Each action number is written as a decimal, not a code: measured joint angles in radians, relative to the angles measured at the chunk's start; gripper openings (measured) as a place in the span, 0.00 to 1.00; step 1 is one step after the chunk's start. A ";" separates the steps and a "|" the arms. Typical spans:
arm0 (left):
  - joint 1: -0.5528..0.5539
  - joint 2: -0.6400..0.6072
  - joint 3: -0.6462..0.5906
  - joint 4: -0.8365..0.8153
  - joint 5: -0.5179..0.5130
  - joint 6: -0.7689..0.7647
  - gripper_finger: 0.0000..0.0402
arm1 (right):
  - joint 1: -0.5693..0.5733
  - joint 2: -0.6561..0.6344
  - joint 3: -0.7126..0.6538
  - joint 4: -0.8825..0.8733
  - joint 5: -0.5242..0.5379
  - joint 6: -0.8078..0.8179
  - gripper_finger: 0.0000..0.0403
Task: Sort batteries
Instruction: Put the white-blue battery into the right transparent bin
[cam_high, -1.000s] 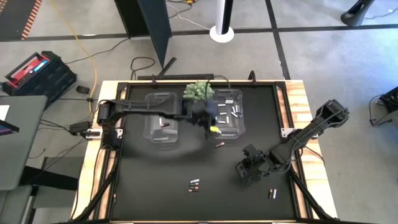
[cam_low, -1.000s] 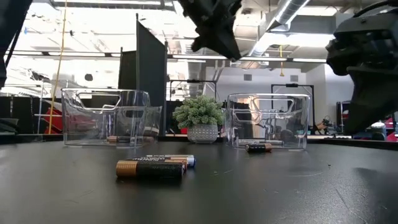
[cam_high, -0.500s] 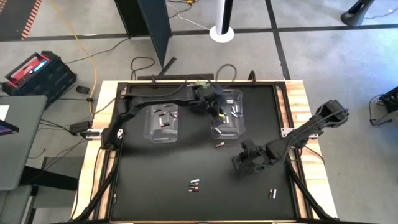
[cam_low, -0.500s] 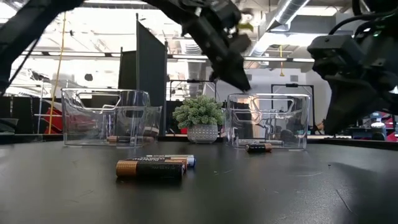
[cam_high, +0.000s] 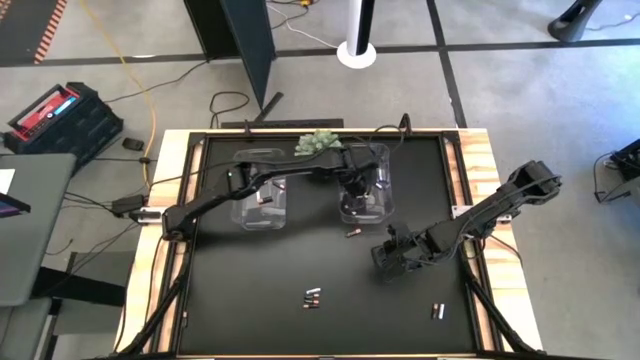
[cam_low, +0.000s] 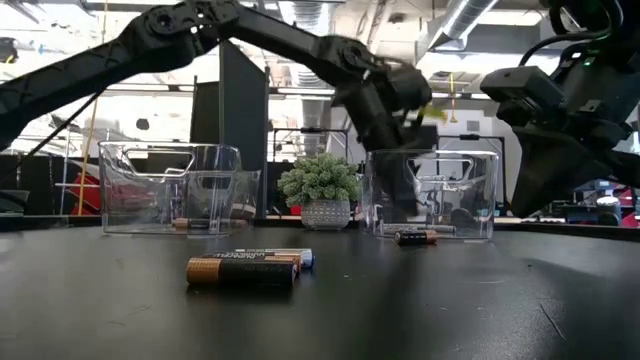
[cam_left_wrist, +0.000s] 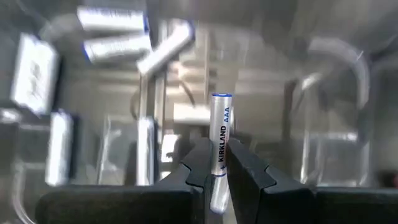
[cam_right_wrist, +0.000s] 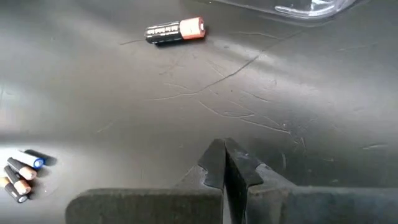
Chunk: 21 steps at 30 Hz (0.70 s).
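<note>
Only the left wrist view shows the left claw (cam_left_wrist: 216, 163) pinching a silver battery (cam_left_wrist: 220, 140) over the bin (cam_high: 366, 205).

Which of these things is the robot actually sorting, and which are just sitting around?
In the job: silver battery pinched in the left gripper above the right bin; loose batteries on the mat; left bin.
Lying about: green plant, red toolbox, yellow cable.

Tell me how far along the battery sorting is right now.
Partly done. Silver cells already lie in the right bin, dark ones in the left bin. The left claw holds a silver AAA battery over the right bin. Left: loose batteries on the mat; the right claw is shut, empty.
</note>
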 joint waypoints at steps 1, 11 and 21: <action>0.001 0.005 -0.001 -0.013 -0.001 0.005 0.08 | 0.001 0.000 0.000 0.000 0.000 0.009 0.05; 0.002 0.013 -0.001 0.007 -0.026 0.009 0.11 | 0.000 0.000 0.000 -0.002 0.000 0.014 0.05; 0.002 0.013 -0.001 0.006 -0.027 0.005 0.22 | 0.000 0.000 0.000 -0.002 0.000 0.014 0.05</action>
